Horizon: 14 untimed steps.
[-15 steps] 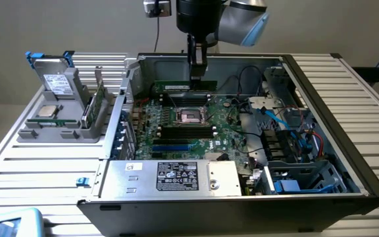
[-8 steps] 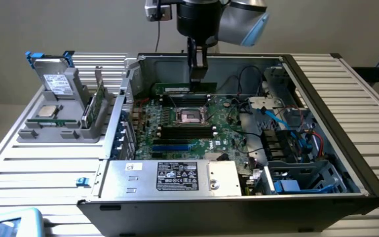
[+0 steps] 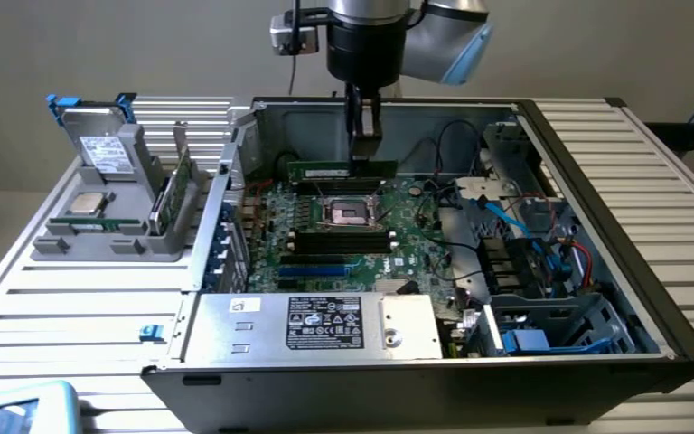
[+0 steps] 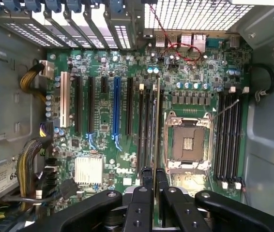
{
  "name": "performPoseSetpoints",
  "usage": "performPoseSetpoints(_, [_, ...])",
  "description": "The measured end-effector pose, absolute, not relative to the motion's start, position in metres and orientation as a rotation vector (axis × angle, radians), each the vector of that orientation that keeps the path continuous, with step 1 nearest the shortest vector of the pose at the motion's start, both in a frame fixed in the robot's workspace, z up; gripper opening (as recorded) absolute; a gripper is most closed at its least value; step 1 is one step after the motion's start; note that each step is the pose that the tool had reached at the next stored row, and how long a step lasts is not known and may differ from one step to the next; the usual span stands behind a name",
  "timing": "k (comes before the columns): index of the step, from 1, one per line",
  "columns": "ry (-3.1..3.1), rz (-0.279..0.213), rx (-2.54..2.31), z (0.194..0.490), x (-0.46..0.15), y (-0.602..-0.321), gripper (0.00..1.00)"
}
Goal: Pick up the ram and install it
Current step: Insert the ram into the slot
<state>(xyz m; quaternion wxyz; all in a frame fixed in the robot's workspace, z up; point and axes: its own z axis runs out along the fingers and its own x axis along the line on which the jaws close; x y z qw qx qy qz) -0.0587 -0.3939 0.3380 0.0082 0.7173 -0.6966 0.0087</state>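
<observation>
My pincer [image 3: 367, 154] is pinching the long flat green ram stick [image 3: 341, 170] edge-down over the black memory slots [image 4: 144, 130] beside the silver processor socket [image 4: 188, 142]. Pickup done; can't tell if it's seated.

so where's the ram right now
In the exterior view the ram is gripped in the claw inside the open case, low over the motherboard, just past the empty processor socket.
</observation>
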Motion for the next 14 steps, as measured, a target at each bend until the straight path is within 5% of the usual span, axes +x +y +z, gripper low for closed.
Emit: performPoseSetpoints(14, [-2.177, 0.027, 2.242, 0.317, -0.059, -0.394, 0.14])
